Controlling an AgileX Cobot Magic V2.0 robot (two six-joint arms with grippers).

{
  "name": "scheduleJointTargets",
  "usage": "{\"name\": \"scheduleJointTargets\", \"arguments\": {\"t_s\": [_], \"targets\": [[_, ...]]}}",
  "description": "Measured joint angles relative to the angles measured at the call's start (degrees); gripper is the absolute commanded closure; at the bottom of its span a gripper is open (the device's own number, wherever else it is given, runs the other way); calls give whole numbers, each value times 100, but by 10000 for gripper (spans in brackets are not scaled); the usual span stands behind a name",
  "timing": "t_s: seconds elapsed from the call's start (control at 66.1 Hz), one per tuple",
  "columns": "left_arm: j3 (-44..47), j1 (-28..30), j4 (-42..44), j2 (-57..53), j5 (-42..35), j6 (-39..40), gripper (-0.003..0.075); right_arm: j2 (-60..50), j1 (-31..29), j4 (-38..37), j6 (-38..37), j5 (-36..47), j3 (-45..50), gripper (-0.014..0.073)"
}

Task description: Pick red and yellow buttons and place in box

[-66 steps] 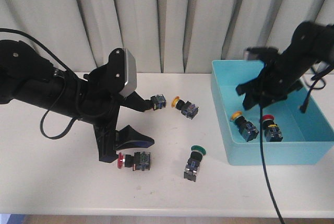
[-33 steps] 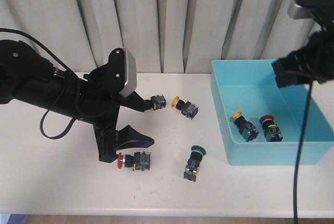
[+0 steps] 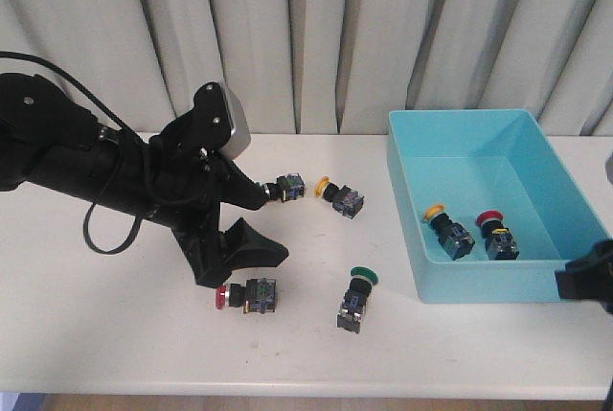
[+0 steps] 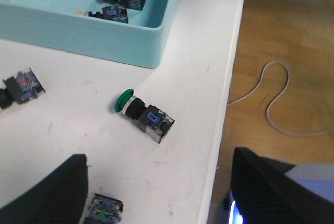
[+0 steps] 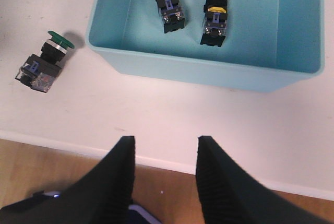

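Turquoise box (image 3: 556, 191) at the far right of the table (image 3: 115, 334) in the front view, holding one yellow-capped button (image 3: 447, 231) and one red-capped button (image 3: 497, 236) side by side; left gripper (image 3: 259, 224) spread wide and empty, a red button (image 3: 247, 295) just below its lower finger, another button just beyond its upper finger, a second yellow button past that one. Right gripper only a dark sliver at the right edge; opening not readable. Left wrist view: two dark fingers (image 4: 44, 192) far apart, nothing between; green button (image 4: 143, 117) ahead of them, box beyond. Right wrist view: right gripper (image 5: 163, 179) parted over the table edge, gripping nothing; box straight ahead of the fingertips with both buttons inside.
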State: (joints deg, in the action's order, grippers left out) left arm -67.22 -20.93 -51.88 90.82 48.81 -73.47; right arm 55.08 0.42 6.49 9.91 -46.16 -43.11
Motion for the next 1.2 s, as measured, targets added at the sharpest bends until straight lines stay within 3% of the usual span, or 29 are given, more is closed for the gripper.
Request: {"name": "scheduleJointTargets", "arguments": {"t_s": [0.151,0.424,0.514,1.195], "targets": [[0,0,0,0,-229,606,357,-468,0,0,0,376,490,368],[0,0,0,0,-712,991,729,-646,0,0,0,522,598,550],[0,0,0,0,-712,996,728,-646,0,0,0,529,598,606],[0,0,0,0,-716,998,728,-646,0,0,0,471,598,600]]}}
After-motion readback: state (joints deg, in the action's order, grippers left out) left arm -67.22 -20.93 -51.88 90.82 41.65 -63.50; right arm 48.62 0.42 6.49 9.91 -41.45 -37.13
